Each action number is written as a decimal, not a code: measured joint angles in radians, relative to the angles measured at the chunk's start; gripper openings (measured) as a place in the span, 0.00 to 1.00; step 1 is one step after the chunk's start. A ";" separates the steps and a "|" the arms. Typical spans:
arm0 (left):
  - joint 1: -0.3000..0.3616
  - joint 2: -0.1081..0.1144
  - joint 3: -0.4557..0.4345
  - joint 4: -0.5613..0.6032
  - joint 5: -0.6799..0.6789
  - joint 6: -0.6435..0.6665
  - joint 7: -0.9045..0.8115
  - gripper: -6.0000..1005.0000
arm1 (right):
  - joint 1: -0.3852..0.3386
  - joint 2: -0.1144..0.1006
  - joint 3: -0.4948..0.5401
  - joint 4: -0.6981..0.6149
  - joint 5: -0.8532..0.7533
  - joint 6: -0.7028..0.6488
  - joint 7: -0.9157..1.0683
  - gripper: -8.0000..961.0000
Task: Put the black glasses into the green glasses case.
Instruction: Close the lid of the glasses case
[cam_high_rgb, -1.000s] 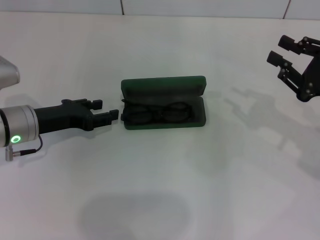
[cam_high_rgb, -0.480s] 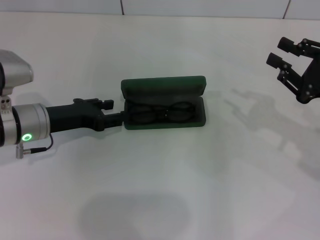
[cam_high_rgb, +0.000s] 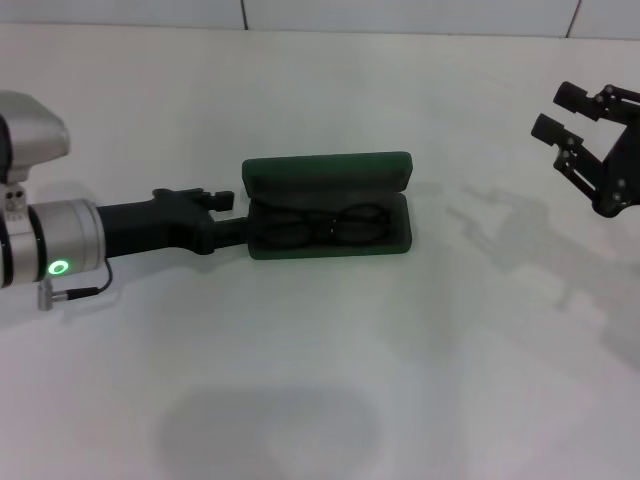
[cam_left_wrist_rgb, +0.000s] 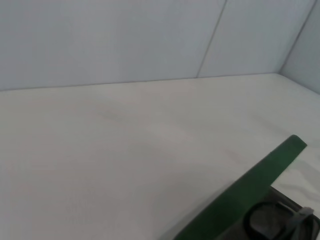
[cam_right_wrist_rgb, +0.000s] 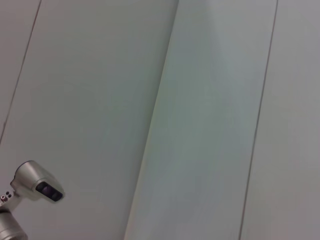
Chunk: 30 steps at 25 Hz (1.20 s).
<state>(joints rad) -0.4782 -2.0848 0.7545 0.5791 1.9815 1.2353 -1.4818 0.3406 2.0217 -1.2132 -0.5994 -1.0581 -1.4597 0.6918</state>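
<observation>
Black thin-framed glasses sit inside the open dark green hard-shell glasses case, left gripper at the case's left end.

Case lies on the white tabletop, lid raised along its far side, tray facing up; the glasses lie flat in the tray, lenses side by side along its length. Left gripper reaches in level from the case's left, fingertips touching or just at the tray's left end wall; its fingers are spread. Left wrist view shows the green lid edge with a lens rim just beyond it. Right gripper hangs well to the right of the case, above the table, fingers spread, holding nothing.
</observation>
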 joint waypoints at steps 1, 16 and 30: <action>0.006 0.002 -0.003 0.003 -0.005 0.001 0.000 0.65 | 0.000 0.000 0.002 0.004 0.001 -0.006 -0.002 0.33; 0.048 0.021 0.006 0.011 -0.283 0.086 0.069 0.65 | 0.030 -0.012 -0.023 0.033 -0.144 -0.036 0.096 0.33; 0.050 0.003 0.005 0.001 -0.040 -0.021 0.086 0.65 | -0.003 -0.009 0.160 0.040 -0.145 -0.089 0.090 0.33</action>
<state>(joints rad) -0.4278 -2.0822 0.7592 0.5805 1.9419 1.2140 -1.3954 0.3373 2.0127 -1.0528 -0.5598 -1.2032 -1.5485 0.7819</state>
